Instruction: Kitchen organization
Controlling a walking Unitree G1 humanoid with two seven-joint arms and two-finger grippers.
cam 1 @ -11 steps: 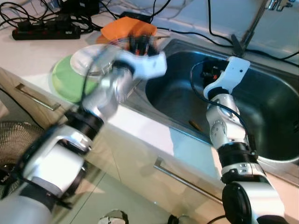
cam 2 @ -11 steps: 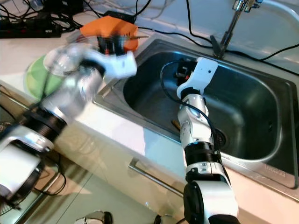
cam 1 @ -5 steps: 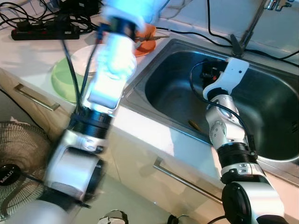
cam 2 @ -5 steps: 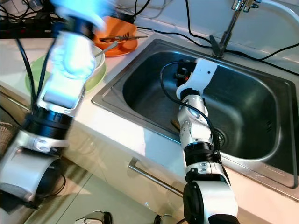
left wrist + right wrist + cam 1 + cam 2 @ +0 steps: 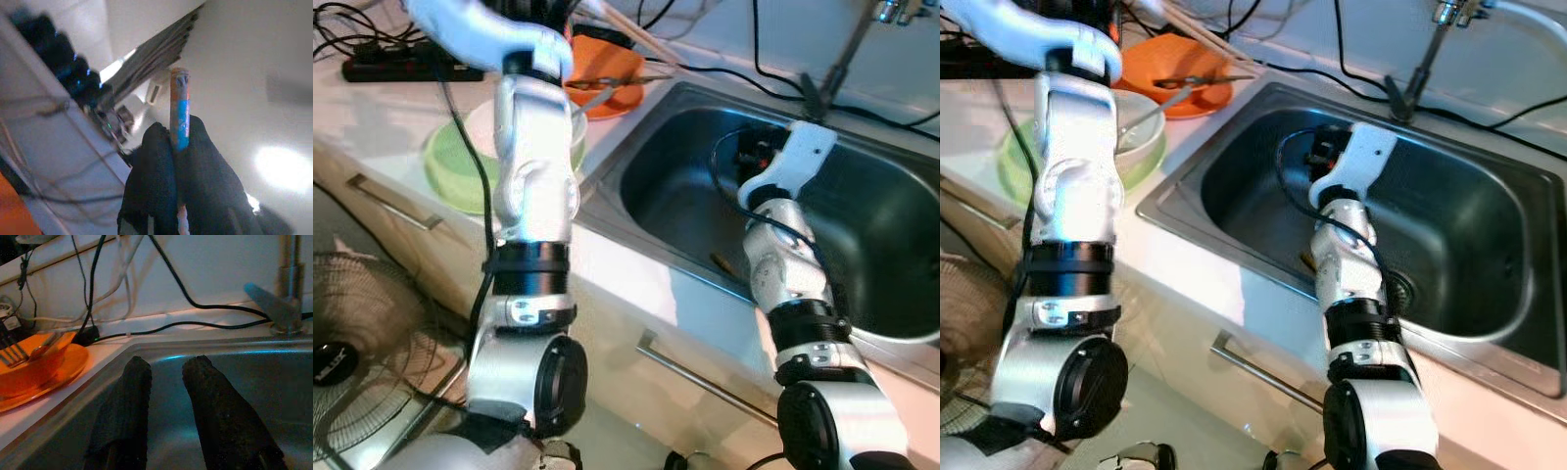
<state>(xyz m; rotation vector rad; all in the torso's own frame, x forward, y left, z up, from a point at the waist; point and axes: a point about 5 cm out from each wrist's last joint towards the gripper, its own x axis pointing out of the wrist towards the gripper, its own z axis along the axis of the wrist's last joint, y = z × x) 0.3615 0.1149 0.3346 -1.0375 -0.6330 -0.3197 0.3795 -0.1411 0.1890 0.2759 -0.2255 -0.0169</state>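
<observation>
Your left arm is standing raised high over the counter, and its left gripper (image 5: 178,161) is clamping a pair of chopsticks (image 5: 179,110): in the left wrist view the two black fingers (image 5: 154,161) are pressing in on either side of a stick with an orange and blue end that is pointing toward the ceiling. In the left eye view the pale chopstick shafts (image 5: 631,32) are slanting out from the top of that arm, above the orange plate (image 5: 607,73). Below and to the left of the raised forearm a white bowl (image 5: 1141,122) is sitting on a green plate (image 5: 455,166), and a metal utensil (image 5: 1157,106) is leaning out of the bowl toward the orange plate. A fork (image 5: 1197,80) is lying across the orange plate, which is sitting just beside the sink's left rim. A black power strip (image 5: 386,67) is lying on the counter behind the green plate. Your right arm is reaching over the sink (image 5: 1489,186), and the right gripper (image 5: 164,387) is hovering above the basin with its two fingers spread and nothing between them. A small brownish object (image 5: 722,262) is lying on the basin floor beside that forearm; you cannot tell what it is. Beyond the right gripper's fingertips the faucet (image 5: 286,281) is standing at the back rim, with black cables (image 5: 195,303) running along the wall.
</observation>
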